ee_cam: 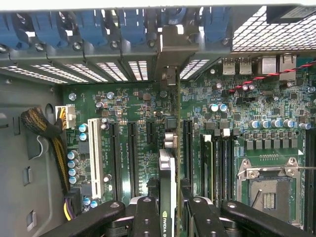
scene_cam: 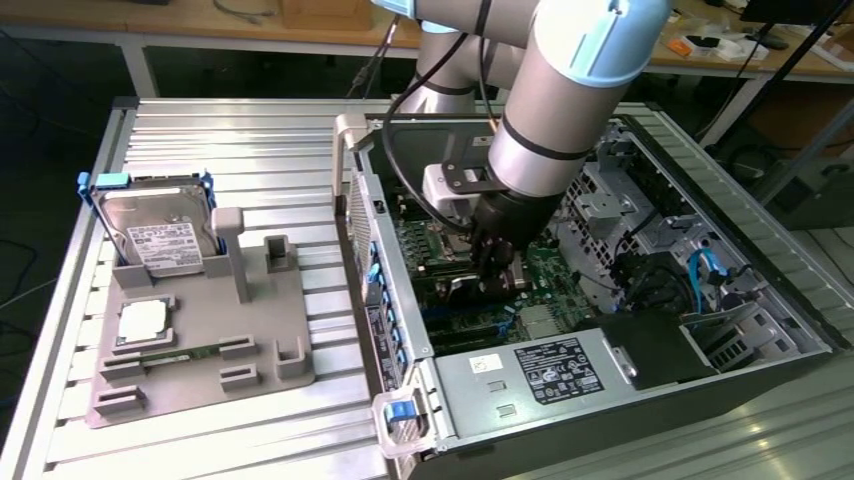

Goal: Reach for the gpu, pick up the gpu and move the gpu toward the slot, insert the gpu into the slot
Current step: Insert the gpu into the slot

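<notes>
Gripper (ee_cam: 170, 215) half-closed, clamping thin gpu (ee_cam: 167, 173) edge-on by its faces above motherboard (ee_cam: 133, 106); likely handling as light, stiff, fragile.

We note a green motherboard (ee_cam: 143, 106) with black slots and one white slot (ee_cam: 94, 155). Blue clips (ee_cam: 131, 24) line the case edge. The claw (ee_cam: 168, 210) is black; the gpu (ee_cam: 168, 182) edge shows silver-grey. The hard drive (scene_cam: 160, 235) is silver with a white label, on a grey holder (scene_cam: 200, 345).
</notes>
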### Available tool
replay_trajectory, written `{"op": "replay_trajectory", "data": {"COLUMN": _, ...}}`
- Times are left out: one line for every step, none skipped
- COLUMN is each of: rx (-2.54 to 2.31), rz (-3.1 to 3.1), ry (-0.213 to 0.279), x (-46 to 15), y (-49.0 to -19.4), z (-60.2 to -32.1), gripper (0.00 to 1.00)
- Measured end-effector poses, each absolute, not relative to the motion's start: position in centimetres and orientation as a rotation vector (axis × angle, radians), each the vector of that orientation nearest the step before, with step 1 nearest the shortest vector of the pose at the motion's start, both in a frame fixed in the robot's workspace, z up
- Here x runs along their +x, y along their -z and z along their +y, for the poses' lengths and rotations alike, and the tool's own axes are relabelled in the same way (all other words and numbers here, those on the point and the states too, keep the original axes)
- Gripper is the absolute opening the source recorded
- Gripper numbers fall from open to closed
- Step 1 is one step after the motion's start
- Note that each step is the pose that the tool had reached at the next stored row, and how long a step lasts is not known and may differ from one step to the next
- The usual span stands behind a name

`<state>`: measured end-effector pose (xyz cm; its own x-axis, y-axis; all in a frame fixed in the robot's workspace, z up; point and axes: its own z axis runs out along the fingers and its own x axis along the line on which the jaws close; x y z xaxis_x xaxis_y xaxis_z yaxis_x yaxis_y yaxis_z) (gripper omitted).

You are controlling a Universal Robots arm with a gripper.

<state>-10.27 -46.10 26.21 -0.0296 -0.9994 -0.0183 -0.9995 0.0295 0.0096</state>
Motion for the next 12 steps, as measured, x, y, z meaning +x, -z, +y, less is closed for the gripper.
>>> {"op": "replay_trajectory", "data": {"rx": -2.184, "rz": 2.250, "ry": -0.031, "x": -10.28, "y": -26.18, "z": -46.11, "gripper": 0.27}}
{"op": "replay_trajectory", "data": {"rx": -2.184, "rz": 2.250, "ry": -0.031, "x": -10.28, "y": -26.14, "z": -46.11, "gripper": 0.27}}
{"op": "replay_trajectory", "data": {"rx": -2.184, "rz": 2.250, "ry": -0.031, "x": -10.28, "y": -26.11, "z": -46.11, "gripper": 0.27}}
{"op": "replay_trajectory", "data": {"rx": -2.184, "rz": 2.250, "ry": -0.030, "x": -10.28, "y": -26.08, "z": -46.11, "gripper": 0.27}}
{"op": "replay_trajectory", "data": {"rx": -2.184, "rz": 2.250, "ry": -0.031, "x": -10.28, "y": -26.04, "z": -46.11, "gripper": 0.27}}
{"op": "replay_trajectory", "data": {"rx": -2.184, "rz": 2.250, "ry": -0.031, "x": -10.28, "y": -25.99, "z": -46.11, "gripper": 0.27}}
{"op": "replay_trajectory", "data": {"rx": -2.184, "rz": 2.249, "ry": -0.031, "x": -10.28, "y": -25.94, "z": -46.10, "gripper": 0.27}}
{"op": "replay_trajectory", "data": {"rx": -2.184, "rz": 2.249, "ry": -0.031, "x": -10.28, "y": -25.91, "z": -46.10, "gripper": 0.27}}
{"op": "replay_trajectory", "data": {"rx": -2.184, "rz": 2.249, "ry": -0.031, "x": -10.29, "y": -25.86, "z": -46.10, "gripper": 0.27}}
{"op": "replay_trajectory", "data": {"rx": -2.184, "rz": 2.249, "ry": -0.031, "x": -10.30, "y": -25.81, "z": -46.11, "gripper": 0.27}}
{"op": "replay_trajectory", "data": {"rx": -2.184, "rz": 2.249, "ry": -0.031, "x": -10.30, "y": -25.76, "z": -46.10, "gripper": 0.27}}
{"op": "replay_trajectory", "data": {"rx": -2.184, "rz": 2.249, "ry": -0.031, "x": -10.32, "y": -25.67, "z": -46.11, "gripper": 0.27}}
